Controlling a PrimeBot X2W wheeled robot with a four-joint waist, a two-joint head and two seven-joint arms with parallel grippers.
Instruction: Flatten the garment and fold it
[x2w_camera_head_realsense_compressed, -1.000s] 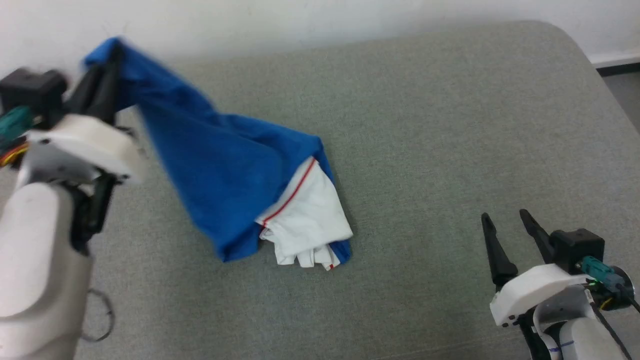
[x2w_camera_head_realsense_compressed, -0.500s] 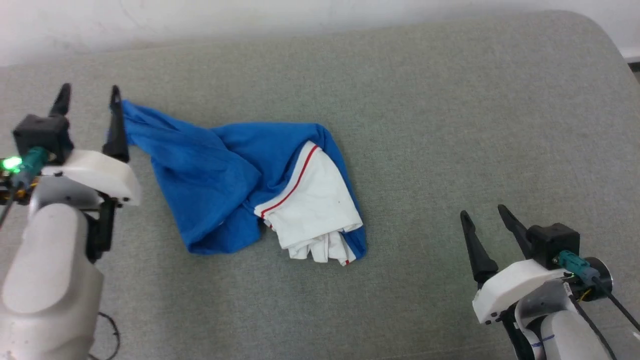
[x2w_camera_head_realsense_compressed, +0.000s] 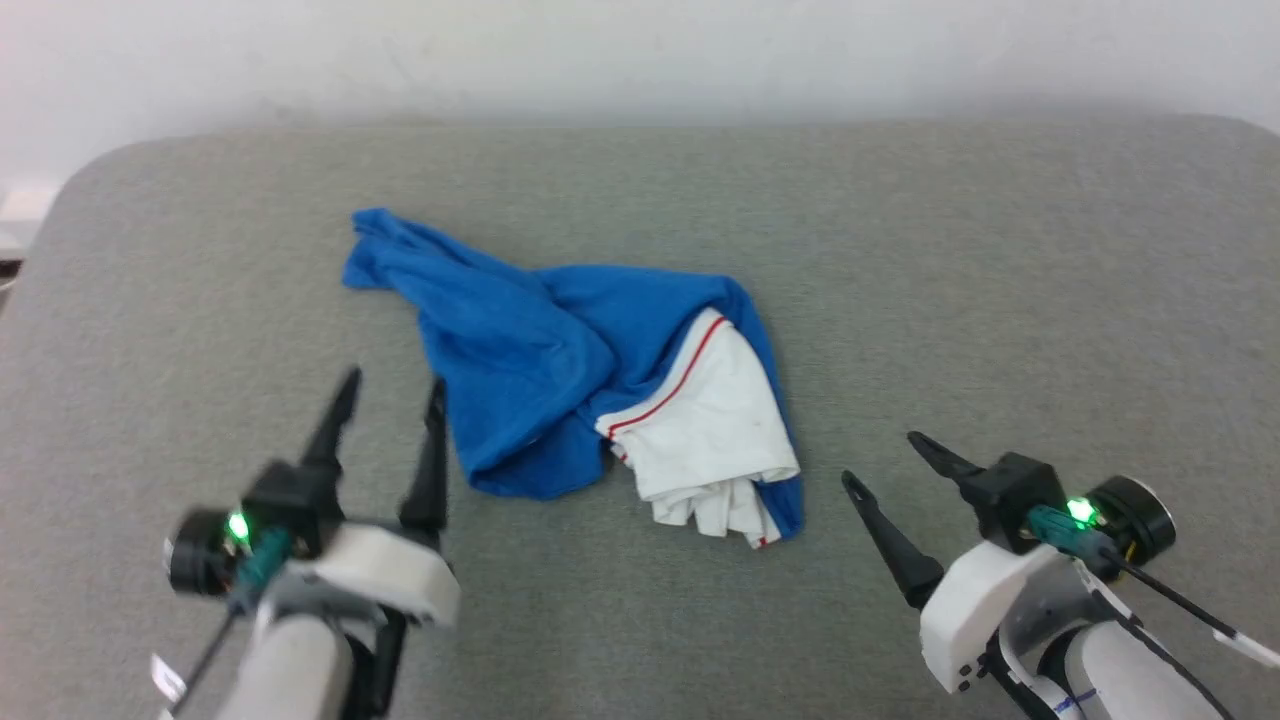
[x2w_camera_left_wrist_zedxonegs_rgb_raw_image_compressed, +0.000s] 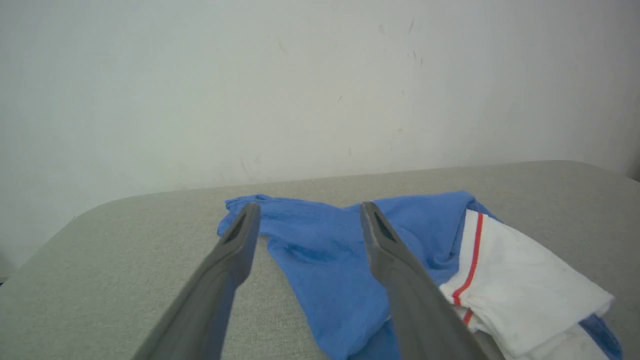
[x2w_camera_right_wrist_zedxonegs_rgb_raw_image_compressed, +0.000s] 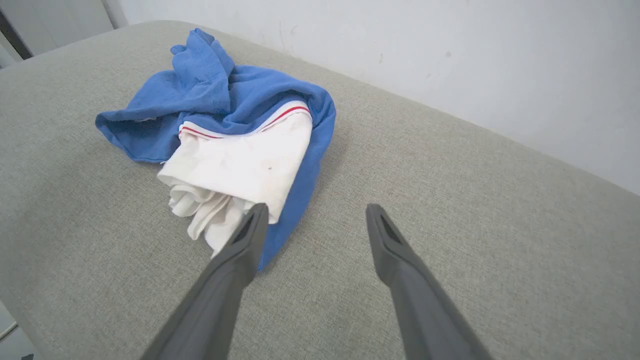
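Head view: left pincer (x2w_camera_head_realsense_compressed: 393, 381) has released the garment (x2w_camera_head_realsense_compressed: 520, 340), now crumpled.

Work surface before me: a padded top (x2w_camera_head_realsense_compressed: 1000, 250) covered in grey-green woven fabric, with rounded corners at far left and far right. Behind its far edge stands a plain white wall (x2w_camera_left_wrist_zedxonegs_rgb_raw_image_compressed: 200, 75) carrying faint scuff marks and scratches. Lighting is even and diffuse; shadows on the fabric are soft.
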